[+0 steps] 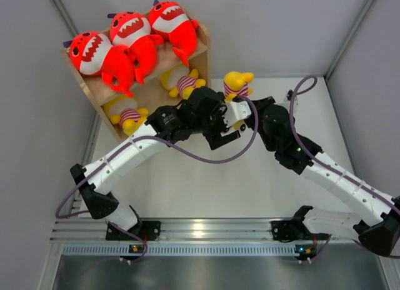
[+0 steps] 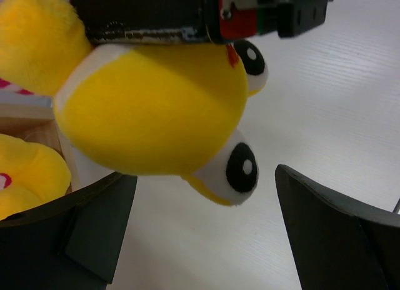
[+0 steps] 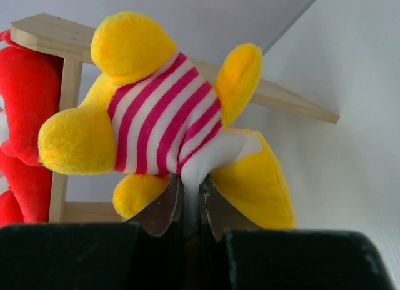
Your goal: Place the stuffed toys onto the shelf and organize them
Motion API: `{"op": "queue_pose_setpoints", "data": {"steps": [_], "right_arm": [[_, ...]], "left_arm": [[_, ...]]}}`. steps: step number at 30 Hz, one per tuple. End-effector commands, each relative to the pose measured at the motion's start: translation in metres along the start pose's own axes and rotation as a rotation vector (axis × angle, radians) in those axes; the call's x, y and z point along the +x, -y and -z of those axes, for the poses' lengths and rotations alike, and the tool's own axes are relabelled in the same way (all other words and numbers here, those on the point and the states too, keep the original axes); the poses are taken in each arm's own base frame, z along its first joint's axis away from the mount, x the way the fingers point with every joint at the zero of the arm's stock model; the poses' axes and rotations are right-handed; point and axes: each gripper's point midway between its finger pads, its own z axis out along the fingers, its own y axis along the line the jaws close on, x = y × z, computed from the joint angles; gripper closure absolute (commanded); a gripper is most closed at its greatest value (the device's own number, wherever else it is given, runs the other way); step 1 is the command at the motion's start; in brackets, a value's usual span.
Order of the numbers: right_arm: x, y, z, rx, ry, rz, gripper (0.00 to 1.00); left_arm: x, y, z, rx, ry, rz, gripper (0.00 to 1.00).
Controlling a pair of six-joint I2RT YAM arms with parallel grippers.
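Observation:
Three red sharks [image 1: 94,52] [image 1: 131,30] [image 1: 169,18] lie along the top of the light-wood shelf [image 1: 203,47]. On its lower tier sit two yellow striped dolls [image 1: 182,82] [image 1: 128,115]. My right gripper [image 3: 190,190] is shut on the white fabric of a third yellow doll [image 3: 169,121], which it holds up just right of the shelf [image 3: 62,37]. From above, that doll [image 1: 237,84] hangs beside the shelf's right panel. My left gripper [image 2: 200,230] stands open with nothing between its fingers, just below the doll's head [image 2: 156,109].
Grey walls close in the white table [image 1: 206,184] on the left, back and right. Both arms cross the middle of the table, their wrists close together by the shelf's right corner. A purple cable [image 1: 206,157] loops between them.

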Motion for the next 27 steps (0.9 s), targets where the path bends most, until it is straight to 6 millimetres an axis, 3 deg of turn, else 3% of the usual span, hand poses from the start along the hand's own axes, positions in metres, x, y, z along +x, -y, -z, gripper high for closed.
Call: {"op": "queue_pose_setpoints", "data": {"steps": [1,2,4,9,11,16,21,27], "right_arm": [[0.001,-0.032,0.008,-0.105,-0.027,-0.086,1.00],[0.003,-0.030,0.009,-0.106,-0.035,-0.088,1.00],[0.006,-0.029,0.010,-0.111,-0.053,-0.091,1.00],[0.025,-0.019,0.011,-0.120,-0.122,-0.068,1.00],[0.036,-0.016,0.011,-0.128,-0.171,-0.044,1.00],[0.050,-0.004,0.011,-0.156,-0.260,0.208,0.85],[0.053,0.021,0.007,-0.172,-0.347,0.437,0.94],[0.079,0.010,0.009,-0.317,-0.489,0.486,0.89]], "left_arm": [[-0.026,-0.015,-0.011,-0.073,0.088,0.030,0.02],[-0.026,-0.016,-0.015,-0.082,0.086,0.036,0.04],[-0.028,-0.020,-0.019,-0.105,0.095,0.050,0.22],[-0.034,-0.035,-0.022,-0.174,0.114,0.065,1.00],[-0.033,-0.037,-0.021,-0.187,0.107,0.069,1.00],[-0.016,-0.046,-0.015,-0.202,0.085,0.088,1.00],[0.003,-0.053,-0.005,-0.165,0.094,0.129,1.00],[0.016,-0.051,0.000,-0.153,0.083,0.101,1.00]]}}
